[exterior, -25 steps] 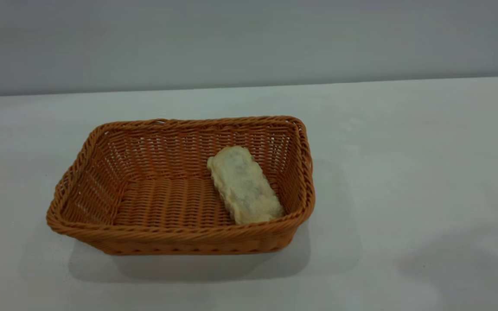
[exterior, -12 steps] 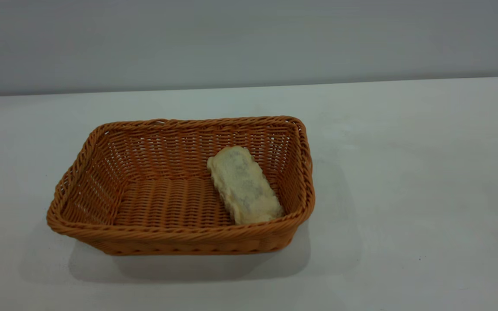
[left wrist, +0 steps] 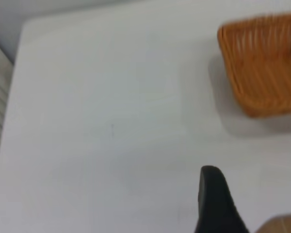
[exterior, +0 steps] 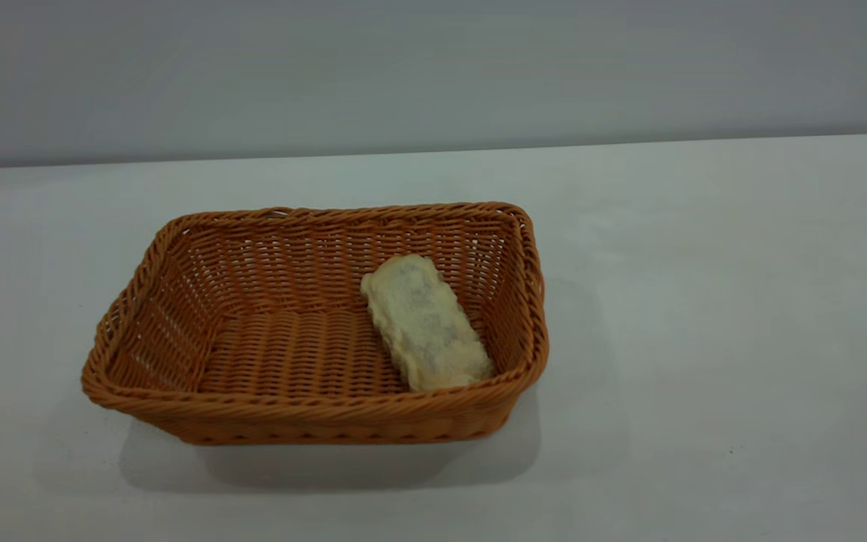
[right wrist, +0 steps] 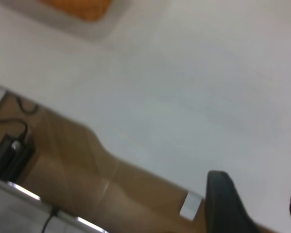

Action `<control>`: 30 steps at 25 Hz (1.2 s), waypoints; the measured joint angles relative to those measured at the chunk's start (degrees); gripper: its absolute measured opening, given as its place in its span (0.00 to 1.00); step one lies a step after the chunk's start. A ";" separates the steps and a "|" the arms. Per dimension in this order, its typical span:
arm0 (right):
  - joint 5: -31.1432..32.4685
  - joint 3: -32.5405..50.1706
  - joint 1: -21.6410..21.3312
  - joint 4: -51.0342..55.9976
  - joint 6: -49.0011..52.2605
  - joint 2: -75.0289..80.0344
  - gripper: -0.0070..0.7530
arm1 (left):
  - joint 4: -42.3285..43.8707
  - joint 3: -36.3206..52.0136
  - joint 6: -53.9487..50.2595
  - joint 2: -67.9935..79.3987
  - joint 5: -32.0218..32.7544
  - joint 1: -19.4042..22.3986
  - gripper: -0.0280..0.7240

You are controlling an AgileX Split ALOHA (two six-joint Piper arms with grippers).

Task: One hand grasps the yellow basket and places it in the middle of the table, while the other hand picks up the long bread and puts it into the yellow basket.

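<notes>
White tabletop (exterior: 704, 301) carries the yellow basket (exterior: 313, 418), the long bread (exterior: 426, 324) inside. Left claw (left wrist: 252, 208) and right claw (right wrist: 254, 204) hover apart, the left spread wide, the right partly open.

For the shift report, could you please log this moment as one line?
orange-tan woven wicker basket: on white table | pale speckled oblong bread: inside basket, right end | left gripper, right gripper: withdrawn, empty

The exterior view looks down across the table (exterior: 704, 301) at the basket (exterior: 313, 414). Both wrist views look down from farther off, sharing the basket (left wrist: 262, 73) edge.
</notes>
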 joint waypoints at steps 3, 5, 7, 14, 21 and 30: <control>-1.92 4.18 0.00 0.00 0.00 -1.54 0.50 | -0.02 3.25 0.01 0.00 -0.05 0.00 0.66; -3.69 5.54 0.00 0.00 0.00 -1.89 0.50 | -0.42 4.46 0.01 0.00 -0.27 0.00 0.66; -5.16 6.36 0.00 0.00 0.00 -2.01 0.50 | -1.13 4.52 0.01 0.00 -0.31 0.00 0.66; -5.79 6.76 0.00 -0.06 0.00 -2.01 0.50 | -4.13 6.52 0.01 0.00 -1.43 0.00 0.66; -5.79 6.76 0.00 -0.06 0.00 -2.05 0.50 | -4.13 6.59 0.01 0.00 -1.67 0.00 0.66; -5.85 6.79 0.00 -0.06 0.00 -2.61 0.50 | -4.13 6.64 0.01 -0.06 -1.71 0.00 0.66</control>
